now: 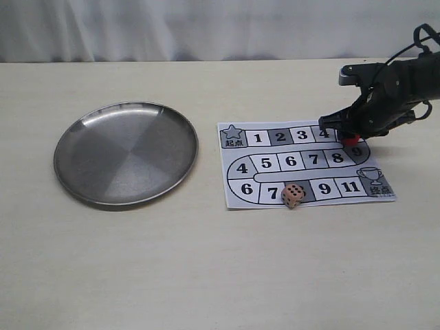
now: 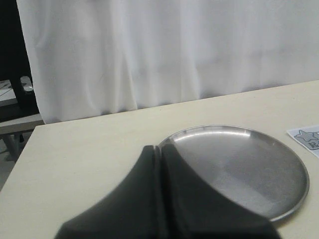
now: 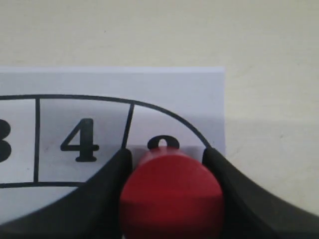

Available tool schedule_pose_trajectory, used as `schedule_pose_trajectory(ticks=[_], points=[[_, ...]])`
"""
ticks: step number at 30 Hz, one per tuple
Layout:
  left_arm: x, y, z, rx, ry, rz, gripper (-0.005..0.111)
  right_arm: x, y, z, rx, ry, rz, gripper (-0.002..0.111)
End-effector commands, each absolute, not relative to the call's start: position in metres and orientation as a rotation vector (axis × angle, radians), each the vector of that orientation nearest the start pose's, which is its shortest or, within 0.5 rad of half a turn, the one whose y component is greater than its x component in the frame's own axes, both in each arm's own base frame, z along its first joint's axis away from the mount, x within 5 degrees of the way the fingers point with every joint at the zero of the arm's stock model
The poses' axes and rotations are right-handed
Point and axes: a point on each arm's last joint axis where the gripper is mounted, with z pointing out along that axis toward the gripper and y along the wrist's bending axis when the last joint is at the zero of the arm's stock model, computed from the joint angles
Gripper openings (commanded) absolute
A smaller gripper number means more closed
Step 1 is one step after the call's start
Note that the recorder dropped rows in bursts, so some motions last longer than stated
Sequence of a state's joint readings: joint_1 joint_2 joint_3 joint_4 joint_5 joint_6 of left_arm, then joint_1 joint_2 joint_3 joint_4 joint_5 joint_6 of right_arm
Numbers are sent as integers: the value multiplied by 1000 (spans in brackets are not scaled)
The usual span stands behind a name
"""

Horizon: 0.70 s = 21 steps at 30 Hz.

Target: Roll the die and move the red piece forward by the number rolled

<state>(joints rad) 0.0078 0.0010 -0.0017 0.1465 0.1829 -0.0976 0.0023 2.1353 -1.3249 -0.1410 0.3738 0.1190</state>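
The red piece [image 3: 171, 194] stands between the two black fingers of my right gripper [image 3: 165, 152], which is shut on it at the board's right end, just past square 4. In the exterior view only a bit of the red piece [image 1: 351, 140] shows under the right gripper [image 1: 349, 133]. The tan die [image 1: 293, 196] rests on the board's near row, between squares 7 and 9, black pips facing up. My left gripper [image 2: 159, 149] is shut with nothing in it, hovering near the metal plate's edge; the exterior view does not show it.
The paper game board [image 1: 240, 194] with numbered squares lies right of centre. A round steel plate [image 1: 126, 152] sits on the left of the table, also seen as the plate [image 2: 249, 169] in the left wrist view. A white curtain hangs behind the table.
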Motion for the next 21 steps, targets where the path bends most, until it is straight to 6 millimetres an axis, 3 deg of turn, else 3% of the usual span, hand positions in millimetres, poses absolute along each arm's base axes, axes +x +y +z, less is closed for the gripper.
schedule_pose_trajectory(ticks=[1, 7, 10, 18, 21], points=[[56, 2, 198, 18, 1655, 53, 0, 428, -6, 109, 9, 2661, -70, 5], [56, 2, 198, 18, 1655, 53, 0, 429, -6, 111, 10, 2664, -71, 5], [56, 2, 198, 18, 1655, 53, 0, 430, -7, 123, 16, 2675, -80, 5], [56, 2, 198, 18, 1655, 53, 0, 420, -8, 201, 33, 2576, -92, 5], [56, 2, 198, 18, 1655, 53, 0, 415, -8, 221, 37, 2544, -93, 5]])
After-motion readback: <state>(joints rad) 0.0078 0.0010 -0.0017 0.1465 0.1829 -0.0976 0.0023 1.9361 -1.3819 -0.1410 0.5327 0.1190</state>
